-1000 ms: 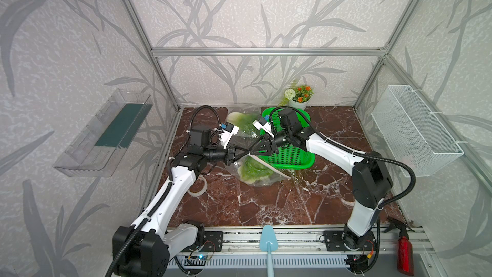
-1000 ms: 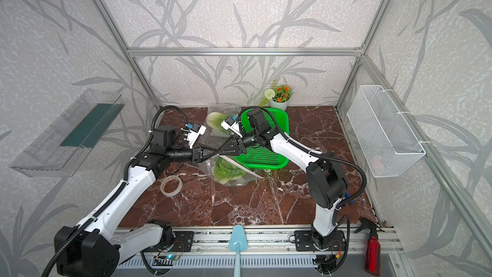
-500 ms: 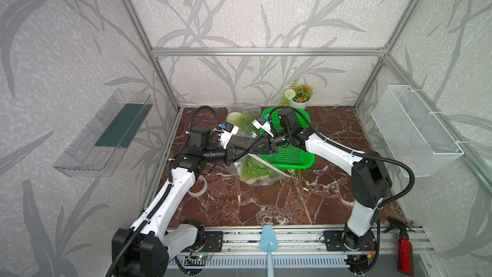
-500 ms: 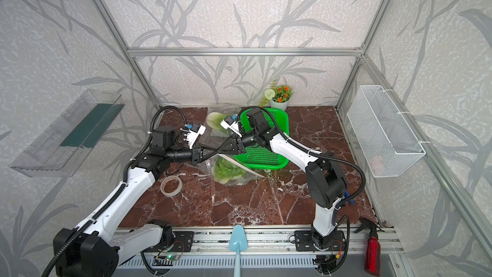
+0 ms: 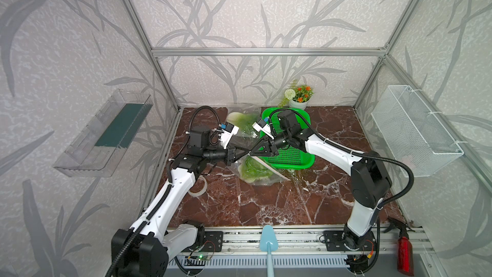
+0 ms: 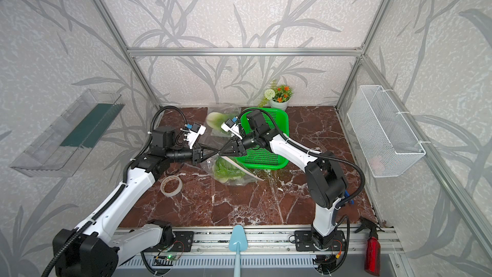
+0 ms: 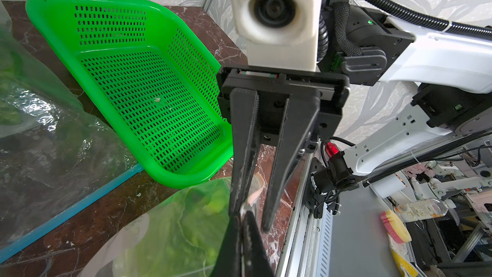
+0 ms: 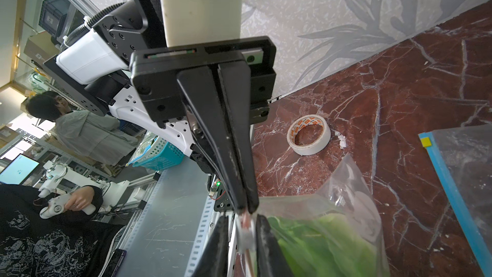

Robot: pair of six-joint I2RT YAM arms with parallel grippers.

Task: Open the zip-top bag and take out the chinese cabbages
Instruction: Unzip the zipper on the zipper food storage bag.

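Right end effector [image 5: 251, 153] jaws have narrowed, now straddling the zip-top bag's [image 5: 262, 178] top strip beside left end effector [image 5: 246, 152].

We find a robotics lab: an aluminium frame [image 5: 266, 51] with wallpapered panels [image 5: 266, 9] encloses the table [image 5: 266, 209]; beyond it are a monitor [image 8: 18, 171] and an operator [image 8: 40, 235] holding a control handle [image 8: 61, 206].

bagged cabbage [image 5: 253, 170] at front-left of the basket [image 5: 292, 166], tape roll [image 6: 170, 193] further left, flowerpot [image 5: 298, 103] behind basket

front cabbage [image 5: 251, 171]: hazed by zip-top bag [image 8: 348, 182] | rear cabbage [image 5: 236, 118]: partly behind left wrist camera [image 5: 229, 134]
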